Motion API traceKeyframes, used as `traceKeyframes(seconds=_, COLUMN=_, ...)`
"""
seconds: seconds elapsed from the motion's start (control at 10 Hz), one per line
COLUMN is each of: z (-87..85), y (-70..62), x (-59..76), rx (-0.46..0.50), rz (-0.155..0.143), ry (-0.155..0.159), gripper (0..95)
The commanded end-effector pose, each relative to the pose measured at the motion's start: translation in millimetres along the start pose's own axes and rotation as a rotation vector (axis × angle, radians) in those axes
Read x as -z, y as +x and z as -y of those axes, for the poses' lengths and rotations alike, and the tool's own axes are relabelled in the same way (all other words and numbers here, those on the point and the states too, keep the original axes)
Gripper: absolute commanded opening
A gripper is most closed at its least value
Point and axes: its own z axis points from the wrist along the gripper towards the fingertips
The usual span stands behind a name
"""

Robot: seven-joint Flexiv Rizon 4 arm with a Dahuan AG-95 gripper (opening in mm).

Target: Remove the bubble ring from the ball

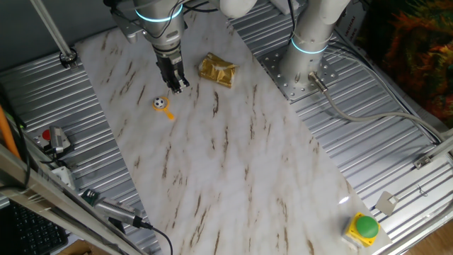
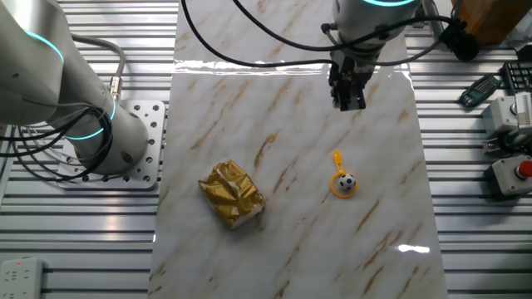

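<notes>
The bubble ring [image 1: 168, 112] is a small yellow-orange hoop with a short handle, lying on the marble board. The black-and-white ball [image 1: 160, 103] sits inside the hoop. In the other fixed view the ball [image 2: 347, 181] rests in the ring [image 2: 337, 164], whose handle points toward the gripper. My gripper [image 1: 180, 86] hangs above the board just beside the ball and apart from it, and it also shows in the other fixed view [image 2: 349, 103]. Its fingers point down, closed together, and hold nothing.
A crumpled gold foil packet [image 1: 216, 70] lies on the board near the gripper, also in the other fixed view [image 2: 233, 193]. The arm's base [image 1: 311, 42] stands beside the board. A green button [image 1: 366, 226] sits on the marble board.
</notes>
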Motion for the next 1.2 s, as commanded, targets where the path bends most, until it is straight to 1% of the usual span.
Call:
traceKeyframes(seconds=0.1, z=0.4, y=0.3, x=-0.4, rx=-0.006, rz=0.002, ry=0.002, gripper=0.0)
traceKeyframes(seconds=0.4, z=0.4, y=0.6, x=-0.6, rx=0.001, rz=-0.006, ry=0.002, gripper=0.0)
traceKeyframes(seconds=0.6, z=1.1, y=5.0, x=-2.7, rx=0.036, rz=-0.002, ry=0.000, gripper=0.0)
traceKeyframes(seconds=0.7, z=1.4, y=6.6, x=-3.4, rx=0.105, rz=0.000, ry=0.002, gripper=0.0)
traceKeyframes(seconds=0.8, z=-0.4, y=5.0, x=-4.0, rx=0.244, rz=-0.001, ry=0.003, gripper=0.0)
traceKeyframes(seconds=0.9, z=-5.9, y=2.8, x=-7.5, rx=0.323, rz=-0.003, ry=0.019, gripper=0.0)
traceKeyframes(seconds=1.0, z=-15.6, y=-0.9, x=-13.8, rx=0.401, rz=-0.005, ry=0.023, gripper=0.0)
traceKeyframes(seconds=1.1, z=-25.5, y=-7.4, x=-28.8, rx=0.530, rz=-0.020, ry=0.049, gripper=0.0)
traceKeyframes(seconds=1.2, z=-24.9, y=-11.9, x=-41.4, rx=0.624, rz=-0.026, ry=0.053, gripper=0.0)
